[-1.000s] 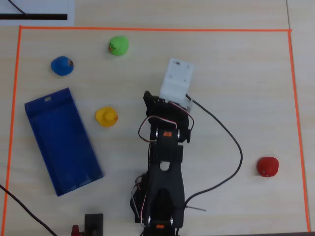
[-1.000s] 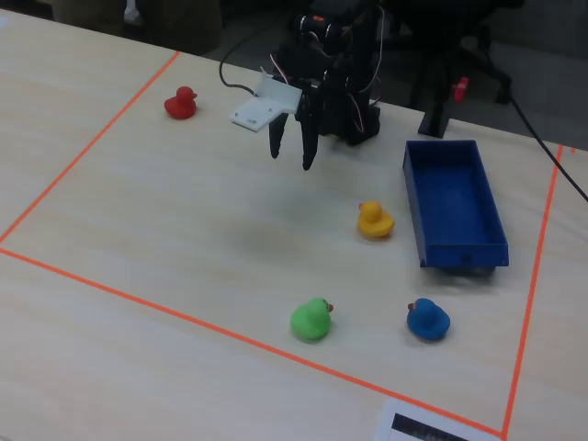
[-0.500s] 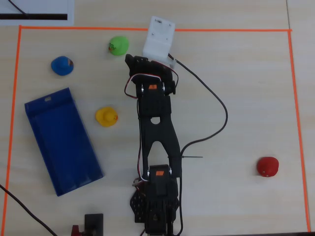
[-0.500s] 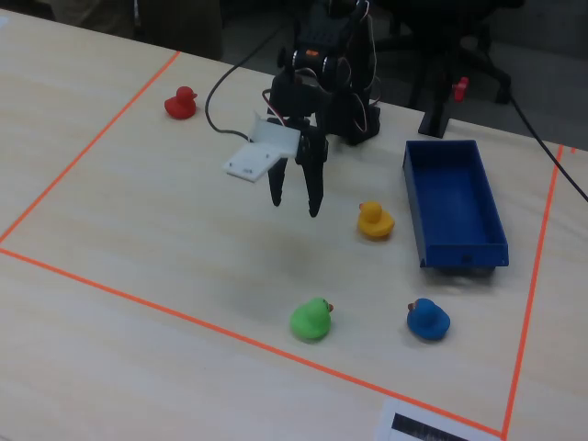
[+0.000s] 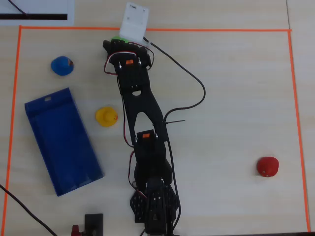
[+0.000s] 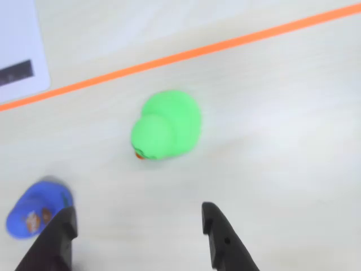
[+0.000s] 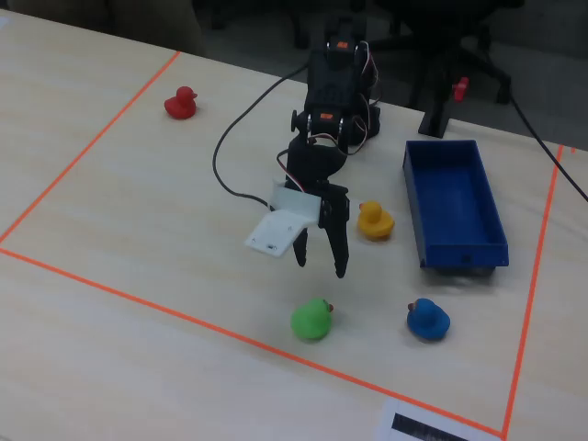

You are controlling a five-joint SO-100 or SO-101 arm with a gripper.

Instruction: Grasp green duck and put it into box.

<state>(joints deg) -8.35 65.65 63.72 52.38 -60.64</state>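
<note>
The arm reaches out over the bench, its gripper hanging just above the green duck with the fingers spread apart and holding nothing. The duck sits near the orange tape line, well apart from the blue box, with the blue duck beside it.

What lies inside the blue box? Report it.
Nothing: the box shows only its bare blue floor in the overhead and fixed views. The fixed view's near wall hides a thin strip of floor.
</note>
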